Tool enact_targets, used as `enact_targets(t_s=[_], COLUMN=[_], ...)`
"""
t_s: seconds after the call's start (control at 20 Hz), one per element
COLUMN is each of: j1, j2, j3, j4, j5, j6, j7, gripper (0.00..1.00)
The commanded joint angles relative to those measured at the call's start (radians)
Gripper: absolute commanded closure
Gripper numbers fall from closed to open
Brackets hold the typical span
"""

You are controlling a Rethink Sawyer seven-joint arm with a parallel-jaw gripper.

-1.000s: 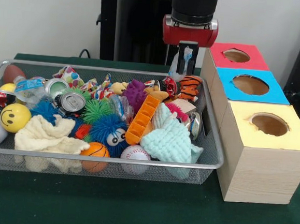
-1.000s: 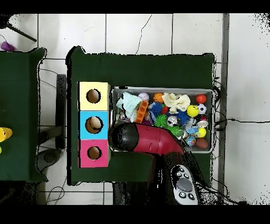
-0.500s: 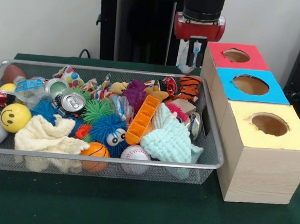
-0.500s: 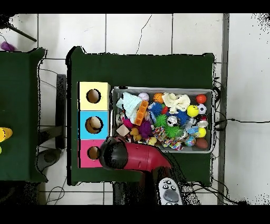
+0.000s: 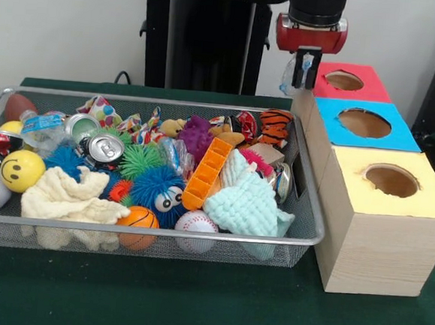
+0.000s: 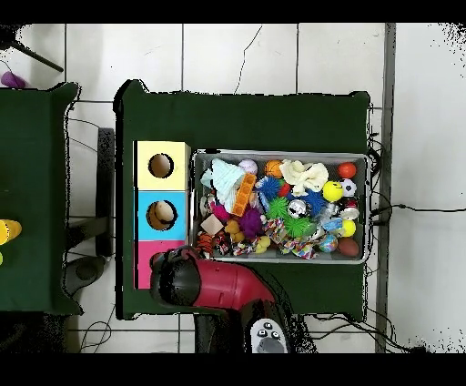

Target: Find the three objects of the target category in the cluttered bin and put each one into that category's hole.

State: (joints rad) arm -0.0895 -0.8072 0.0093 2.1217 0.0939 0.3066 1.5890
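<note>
Gripper (image 5: 307,70) beside red box (image 5: 356,91), jaws pinching a clear plastic piece (image 5: 289,79), above the counter (image 5: 191,303)

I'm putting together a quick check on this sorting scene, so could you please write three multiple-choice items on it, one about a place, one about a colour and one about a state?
1. Where is the claw?
A. Low among the toys in the bin
B. Raised beside the red-topped box, clear of the bin
C. Over the yellow-topped box

2. In the front view, which box top lies nearest the camera?
A. Yellow
B. Red
C. Blue

3. What is the claw's state?
A. Open and empty
B. Resting on the table
C. Shut on a small pale, clear-looking item

Answers:
1 B: it hangs at the edge of the red-topped box, away from the wire bin.
2 A: the yellow-topped box is in front, the blue-topped box behind it.
3 C: a small pale item shows between its fingers.
</note>
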Motion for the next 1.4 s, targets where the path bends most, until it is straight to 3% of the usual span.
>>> enact_targets(t_s=[0.05, 0.35, 0.7, 1.1, 1.4], j1=[0.031, 0.091, 0.171, 0.126, 0.133], j2=[-0.012, -0.014, -0.076, -0.133, -0.151], j3=[0.006, -0.019, -0.110, -0.132, -0.159], j4=[0.038, 0.026, -0.046, -0.052, -0.103], j5=[0.100, 0.159, 0.166, 0.129, 0.101], j6=[0.003, 0.020, 0.219, 0.324, 0.419], j7=[0.316, 0.343, 0.369, 0.280, 0.282], gripper=[1.00, 1.00, 1.00, 1.00, 1.00])
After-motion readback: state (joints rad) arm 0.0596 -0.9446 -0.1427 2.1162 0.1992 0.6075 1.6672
